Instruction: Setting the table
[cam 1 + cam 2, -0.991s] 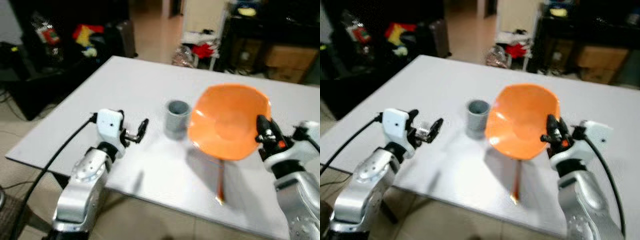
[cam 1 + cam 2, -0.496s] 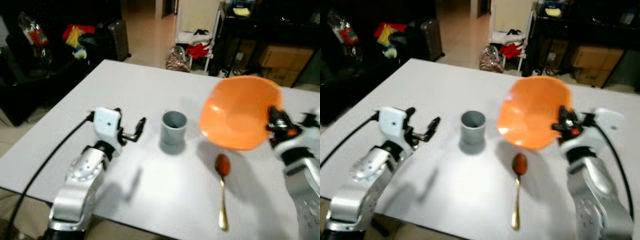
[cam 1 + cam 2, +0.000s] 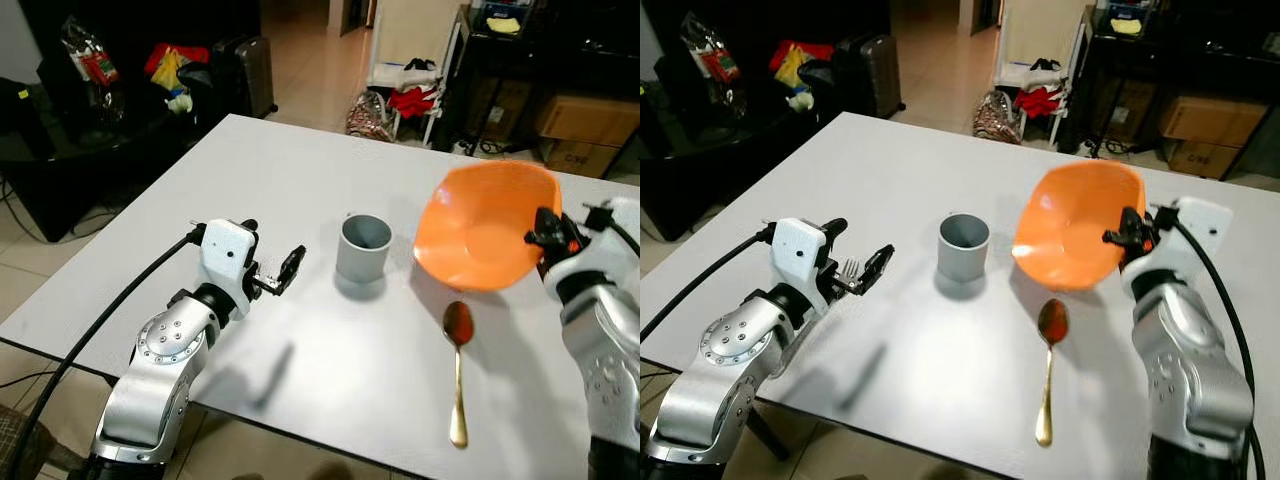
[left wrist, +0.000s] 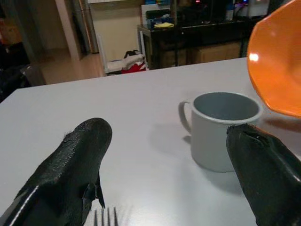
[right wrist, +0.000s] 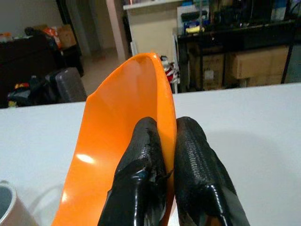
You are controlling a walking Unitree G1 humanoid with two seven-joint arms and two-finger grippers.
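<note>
An orange bowl (image 3: 480,230) hangs tilted just above the white table (image 3: 290,170), right of a grey mug (image 3: 362,247). My right gripper (image 3: 538,236) is shut on the bowl's right rim, and the right wrist view shows its fingers (image 5: 141,155) pinching that rim (image 5: 117,122). A spoon (image 3: 458,375) with a gold handle and a reddish head lies in front of the bowl. My left gripper (image 3: 270,250) hovers open to the left of the mug (image 4: 221,127). Fork tines (image 3: 851,268) show between its fingers near the palm; what holds the fork is hidden.
The table's front edge (image 3: 300,440) runs close under both arms. A black cable (image 3: 110,320) trails off my left arm. Beyond the table are a dark sofa with clutter (image 3: 90,90), a suitcase (image 3: 250,70), and shelves with boxes (image 3: 580,120).
The camera has shifted. My right gripper has carried the bowl rightward, away from the mug and off the spoon, which now lies fully uncovered. The left gripper stays open beside the mug.
</note>
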